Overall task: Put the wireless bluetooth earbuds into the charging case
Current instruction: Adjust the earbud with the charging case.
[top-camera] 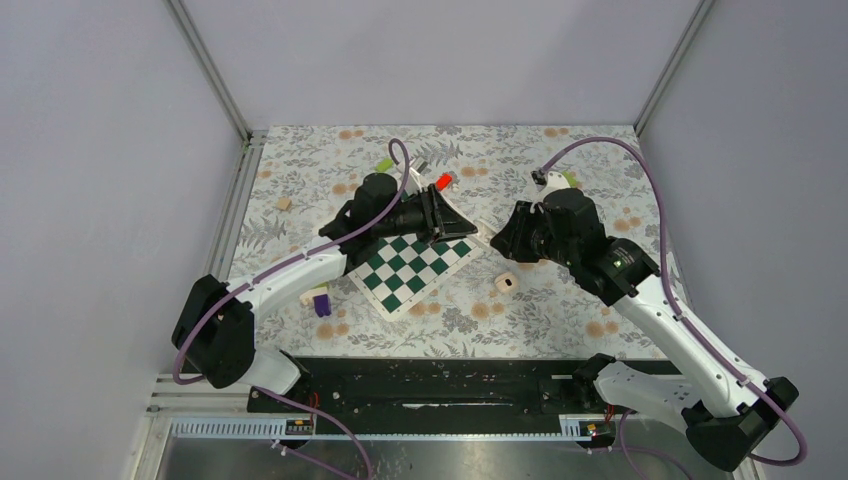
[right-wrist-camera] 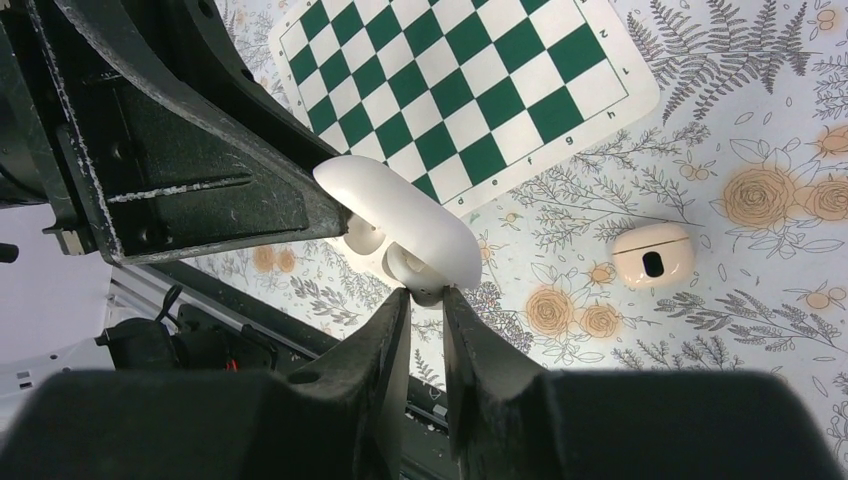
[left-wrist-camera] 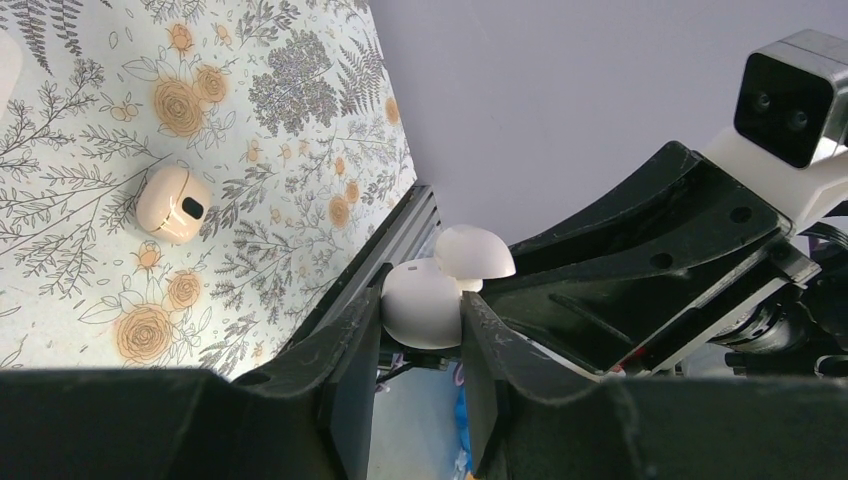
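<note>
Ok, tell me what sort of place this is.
Probably a robot lab test cell: grey panel walls on an aluminium frame, two arms bolted side by side to a black rail, and props like a chessboard on a floral cloth.

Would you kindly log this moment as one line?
left gripper: shut on open white earbud case | right gripper: at earbuds, grip unclear | other case: on table, apart

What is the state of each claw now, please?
Left claw: closed on an open white earbud case.
Right claw: closing on a white nub beneath that case's lid.
</note>
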